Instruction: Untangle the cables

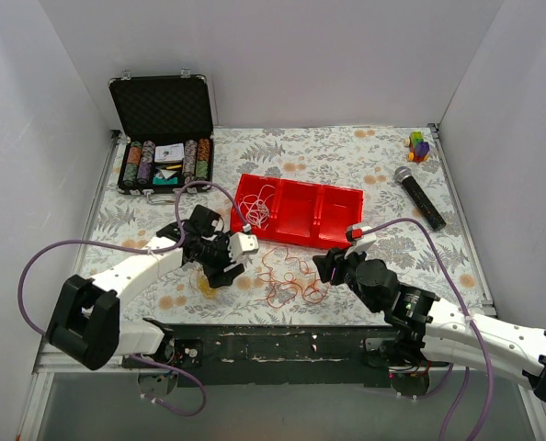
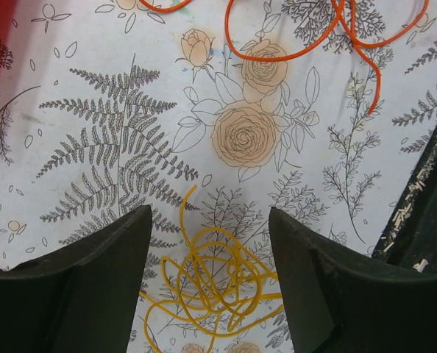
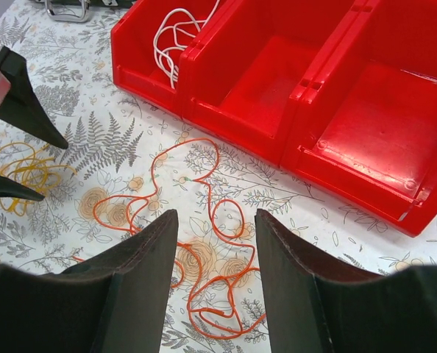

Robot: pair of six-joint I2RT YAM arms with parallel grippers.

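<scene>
A curly yellow cable [image 2: 218,276] lies in a loose clump on the floral cloth, between the open fingers of my left gripper [image 2: 211,220]; nothing is held. It also shows in the top view [image 1: 206,280] and the right wrist view [image 3: 27,173]. An orange cable [image 3: 204,243] sprawls in loops on the cloth under my right gripper [image 3: 217,220], which is open and empty above it; it shows in the top view [image 1: 291,276] and the left wrist view [image 2: 307,37]. A white cable [image 3: 178,33] lies in the left compartment of the red tray [image 1: 342,220].
An open black case [image 1: 163,138] of poker chips stands at the back left. A black microphone [image 1: 418,196] and a small coloured toy [image 1: 419,145] lie at the back right. The table's black front edge [image 2: 424,206] runs close to the yellow cable.
</scene>
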